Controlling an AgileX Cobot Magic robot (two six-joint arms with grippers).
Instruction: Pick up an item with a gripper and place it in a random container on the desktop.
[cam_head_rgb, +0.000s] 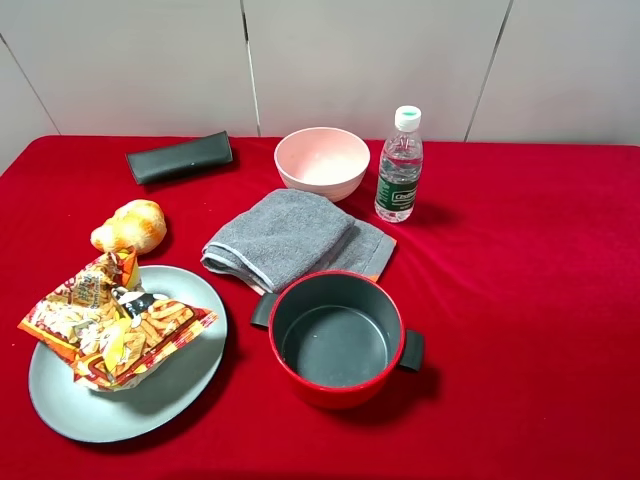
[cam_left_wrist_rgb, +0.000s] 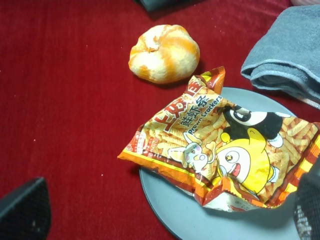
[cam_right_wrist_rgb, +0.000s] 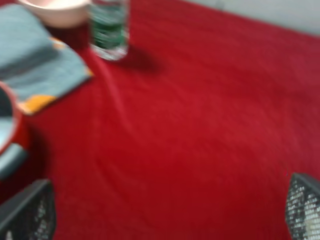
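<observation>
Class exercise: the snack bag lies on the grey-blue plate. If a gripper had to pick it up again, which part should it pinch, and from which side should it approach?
Probably the snack bag is best pinched at its crimped edge overhanging the plate rim on the left, coming from above. That flat seam sits clear of the bread roll and gives thin material to close on.

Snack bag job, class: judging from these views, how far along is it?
Done: the crinkly orange-yellow snack bag lies on the round grey-blue plate, one end overhanging its rim. In hand: nothing; the left gripper and right gripper show spread fingers, empty. Left: seemingly nothing beyond pulling back.
</observation>
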